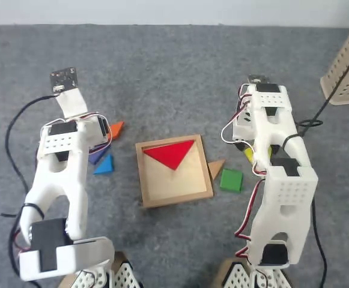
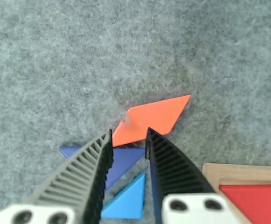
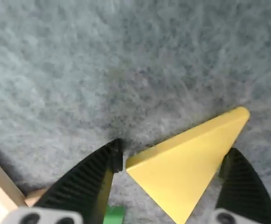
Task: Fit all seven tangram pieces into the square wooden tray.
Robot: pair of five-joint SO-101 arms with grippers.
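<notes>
The square wooden tray (image 1: 176, 199) lies flat on the grey, felt-like surface (image 1: 162, 72) between the two arms, turned slightly askew. A large red triangle (image 1: 170, 154) is laid inside it, with its long edge along the far rim and its apex pointed toward the tray's middle. Pale, smooth wood is seen around it.

Just beside the tray's right rim, a small tan triangle (image 1: 216, 167) and a green square (image 1: 231, 180) are found. Farther right, a thick-edged yellow triangle (image 3: 186, 172) is straddled by the right end effector (image 3: 175, 156), which is spread wide to either side of it. Whether the piece is touched cannot be made out. In the high view most of this piece is hidden under the arm.

Left of the tray lies an orange parallelogram (image 2: 151, 119), its long axis slanted against the tray's rim. The left end effector (image 2: 129, 135) is held over the piece's near corner, its ribbed black fingers (image 2: 86, 168) narrowly apart. A dark blue triangle (image 2: 121, 161) and a light blue triangle (image 2: 128, 200) are partly covered by those fingers.
</notes>
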